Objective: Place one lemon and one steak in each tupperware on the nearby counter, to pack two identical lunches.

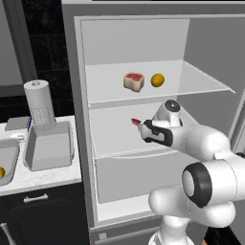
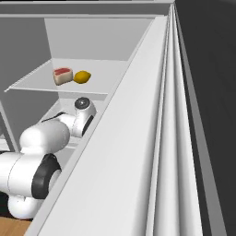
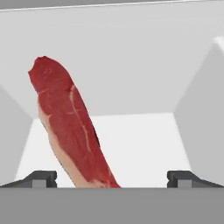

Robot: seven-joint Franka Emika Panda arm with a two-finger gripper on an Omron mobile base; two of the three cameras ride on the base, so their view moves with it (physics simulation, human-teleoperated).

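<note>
gripper (image 3: 112,179) inside fridge at middle shelf (image 1: 115,139), jaws wide, holding nothing. strip steak (image 3: 70,127) lies between the fingertips (image 3: 39,178), reaching toward 11 o'clock. upper shelf (image 1: 201,81): chunk steak (image 1: 134,81), lemon (image 1: 157,80) just beside at 3 o'clock. tupperware (image 1: 48,148) on surface (image 1: 43,178).

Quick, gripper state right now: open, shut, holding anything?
Gripper: open, jaws wide apart on either side of the steak strip on the fridge shelf, not closed on it.
</note>
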